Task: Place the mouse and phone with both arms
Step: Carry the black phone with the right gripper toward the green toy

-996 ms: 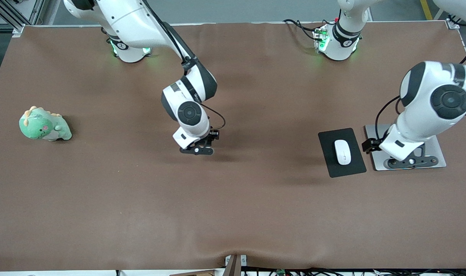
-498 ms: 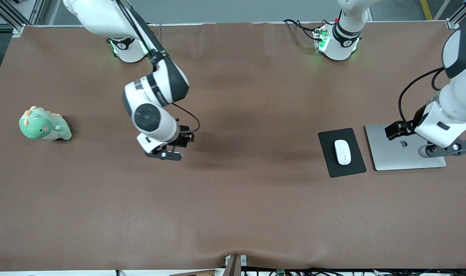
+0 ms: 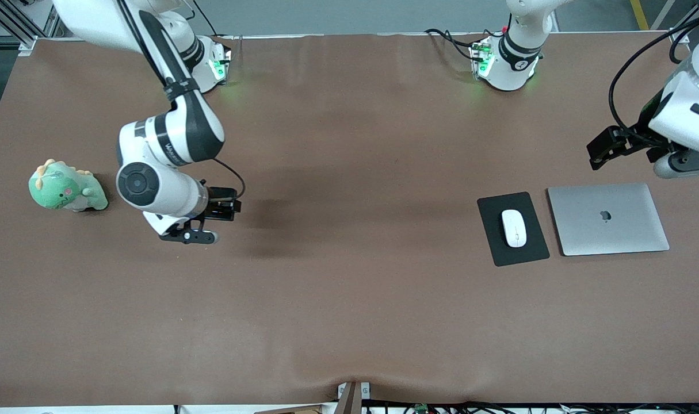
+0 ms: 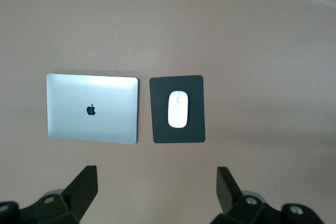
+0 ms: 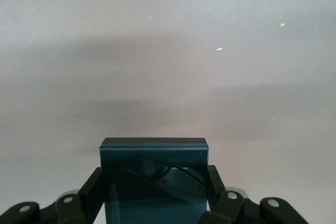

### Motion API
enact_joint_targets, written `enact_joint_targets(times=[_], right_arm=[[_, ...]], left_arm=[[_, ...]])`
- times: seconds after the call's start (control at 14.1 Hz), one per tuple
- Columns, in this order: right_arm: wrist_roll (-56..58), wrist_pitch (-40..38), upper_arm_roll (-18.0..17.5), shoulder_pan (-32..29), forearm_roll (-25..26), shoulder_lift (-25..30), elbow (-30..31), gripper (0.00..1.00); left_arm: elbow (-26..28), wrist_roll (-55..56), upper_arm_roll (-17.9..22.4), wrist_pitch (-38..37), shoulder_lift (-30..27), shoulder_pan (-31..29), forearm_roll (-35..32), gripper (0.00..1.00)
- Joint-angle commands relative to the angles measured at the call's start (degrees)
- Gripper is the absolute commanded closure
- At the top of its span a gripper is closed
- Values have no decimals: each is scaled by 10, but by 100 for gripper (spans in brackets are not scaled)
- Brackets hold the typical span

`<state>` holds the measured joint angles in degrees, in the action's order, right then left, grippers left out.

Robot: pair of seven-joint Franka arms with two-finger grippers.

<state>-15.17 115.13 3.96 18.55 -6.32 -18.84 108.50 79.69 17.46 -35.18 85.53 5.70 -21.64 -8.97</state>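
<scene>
Gripping the phone (image 5: 153,177), the right gripper (image 3: 188,236) hangs over bare table (image 3: 349,322) toward the right arm's end, w/ the green dino toy (image 3: 66,187) near it on the table, closer to that end. Phone is clamped btwn the fingers (image 5: 90,192), one on each long edge; in the right wrist view its short edge sticks out past the fingertips, so its long axis runs along the gripper's reach, pointing away from the wrist. In the front view the phone itself is hidden under the wrist; can't tell its heading there.

Left gripper (image 3: 680,164) is up in the air at the left arm's end, over table just beside the laptop's (image 3: 608,218) edge nearest the bases. Its fingers (image 4: 84,184) are spread wide, nothing btwn them. Left wrist view looks down past them at laptop (image 4: 92,108) and mat (image 4: 177,108), both well clear of the fingertips.

Mouse (image 3: 514,227) lies on the black mat (image 3: 512,228), about centred, not touched by either gripper. Its long axis runs nearer-to-farther from the front cam, parallel to the mat's long side; thin centre line sits in the end nearer the cam. Mat lies just beside the laptop, on the side toward the right arm, a thin strip of table btwn them. Laptop is closed, logo up, long side running end to end along the table.
</scene>
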Motion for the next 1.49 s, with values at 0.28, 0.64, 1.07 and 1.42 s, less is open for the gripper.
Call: enact_joint_targets(times=[0.28,0.64,1.07,1.42], right_arm=[[86,122,-11,-94,73,71,157,100],[214,167,-11,-181,73,71,197,100],[312,273,-11,-266,73,58,251,100],[366,357,-11,-305,73,9,264,100]], left_arm=[[20,-88,249,-37,-46,202,53,0],[39,-81,310,-35,-61,253,65,0],[61,-84,309,-33,-79,250,68,0],[68,-84,309,-20,-82,244,70,0]])
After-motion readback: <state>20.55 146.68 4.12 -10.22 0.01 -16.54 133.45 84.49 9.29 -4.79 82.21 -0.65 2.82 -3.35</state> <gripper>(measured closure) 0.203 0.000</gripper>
